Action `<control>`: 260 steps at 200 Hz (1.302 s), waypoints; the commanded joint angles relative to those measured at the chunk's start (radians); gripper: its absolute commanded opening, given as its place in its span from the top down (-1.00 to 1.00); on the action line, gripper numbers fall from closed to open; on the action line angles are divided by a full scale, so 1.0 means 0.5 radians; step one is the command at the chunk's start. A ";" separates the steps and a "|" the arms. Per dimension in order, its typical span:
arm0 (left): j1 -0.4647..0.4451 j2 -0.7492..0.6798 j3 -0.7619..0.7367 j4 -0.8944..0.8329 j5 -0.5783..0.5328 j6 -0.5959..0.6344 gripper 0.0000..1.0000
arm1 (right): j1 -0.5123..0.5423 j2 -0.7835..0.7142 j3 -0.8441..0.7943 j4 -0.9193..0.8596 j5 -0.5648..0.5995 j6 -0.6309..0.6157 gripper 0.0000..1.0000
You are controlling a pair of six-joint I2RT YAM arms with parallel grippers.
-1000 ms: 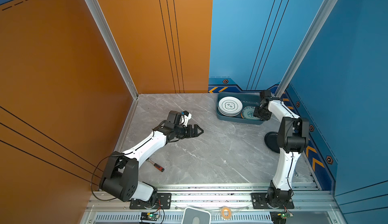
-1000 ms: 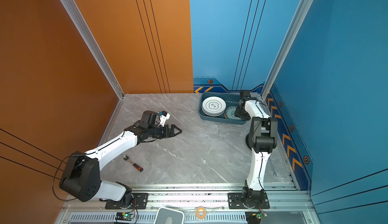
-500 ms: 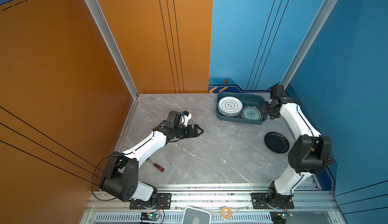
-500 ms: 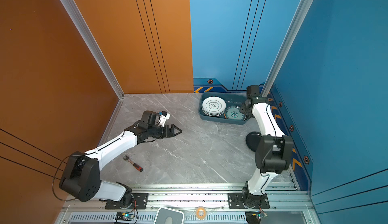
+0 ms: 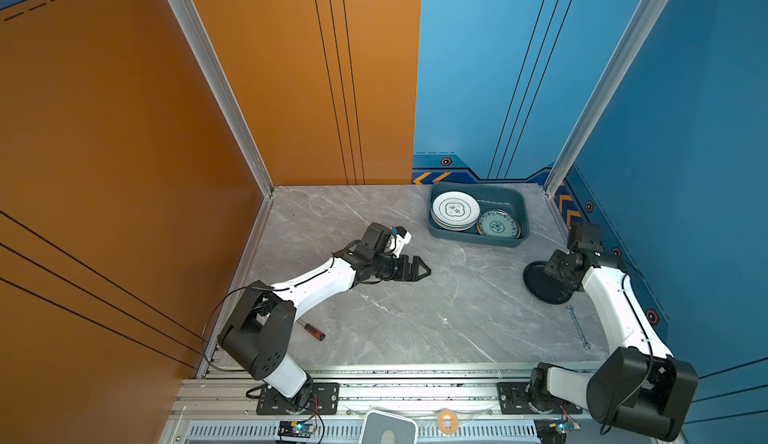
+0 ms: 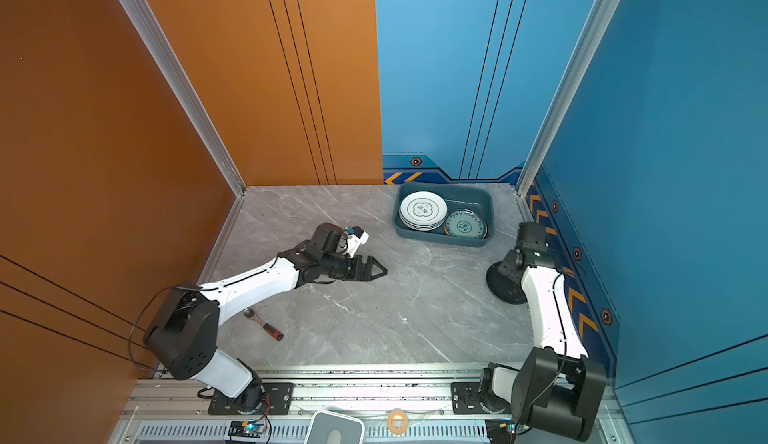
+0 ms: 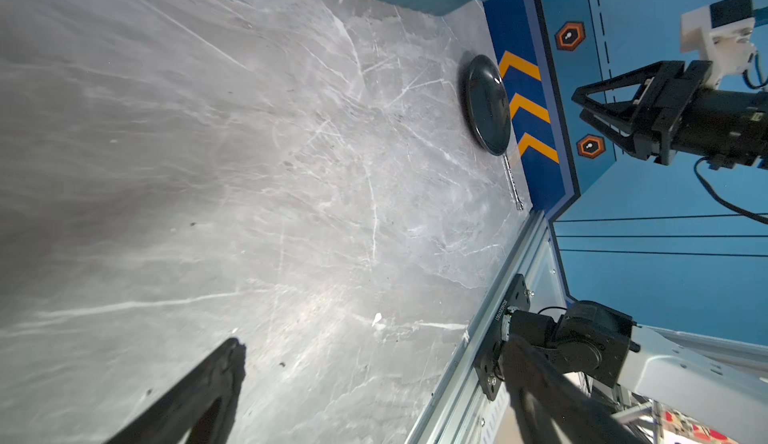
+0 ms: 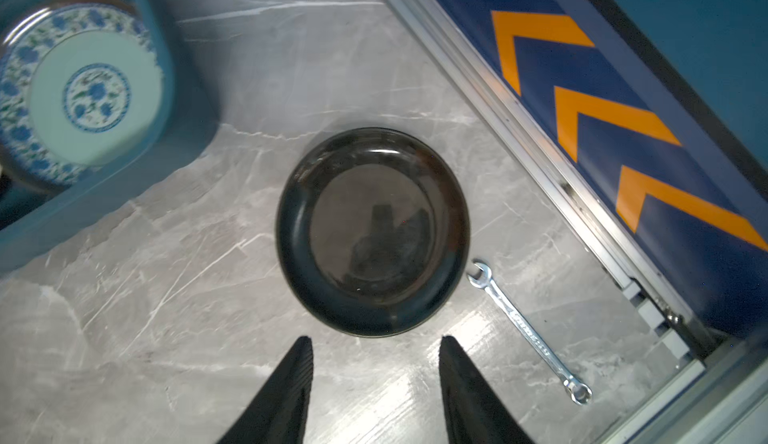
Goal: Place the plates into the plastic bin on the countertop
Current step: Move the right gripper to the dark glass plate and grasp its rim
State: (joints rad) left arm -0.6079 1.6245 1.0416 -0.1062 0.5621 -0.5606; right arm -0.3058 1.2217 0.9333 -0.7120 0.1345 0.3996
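We find the black plate (image 8: 372, 232) lying flat on the desk (image 5: 374, 317), outside the plastic bin (image 5: 515, 202) and near its corner; a wrench (image 8: 528, 333) lies just beside it; the right tool (image 8: 376, 341) hangs above, tips just short of the rim, fingers apart and empty; the left tool (image 5: 422, 270) is spread wide over mid-desk, holding nothing.

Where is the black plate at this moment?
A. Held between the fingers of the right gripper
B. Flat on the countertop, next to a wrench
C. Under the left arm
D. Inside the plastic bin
B: the black plate lies flat on the countertop, outside the plastic bin, with a wrench beside it, and nothing grips it.
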 commanded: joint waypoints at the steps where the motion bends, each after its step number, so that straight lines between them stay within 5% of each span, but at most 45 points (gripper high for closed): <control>1: -0.071 0.151 0.168 0.145 0.106 -0.102 -0.96 | -0.151 -0.025 -0.203 0.150 -0.066 0.099 -0.03; 60: -0.183 0.279 0.496 -0.084 0.113 -0.022 -0.96 | -0.585 -0.004 -0.483 0.439 -0.435 0.065 -0.02; 113: -0.195 0.306 0.499 -0.088 0.103 -0.048 -0.96 | -0.744 0.171 -0.497 0.636 -0.666 0.128 -0.01; 260: -0.150 0.277 0.579 -0.234 0.151 0.023 -0.96 | -0.759 0.553 -0.440 0.871 -0.859 0.123 0.27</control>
State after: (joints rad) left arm -0.6952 1.7805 1.3247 -0.2062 0.6140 -0.5720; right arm -0.6823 1.4715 0.6907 -0.3031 -0.2741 0.4534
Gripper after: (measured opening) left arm 0.979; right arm 0.382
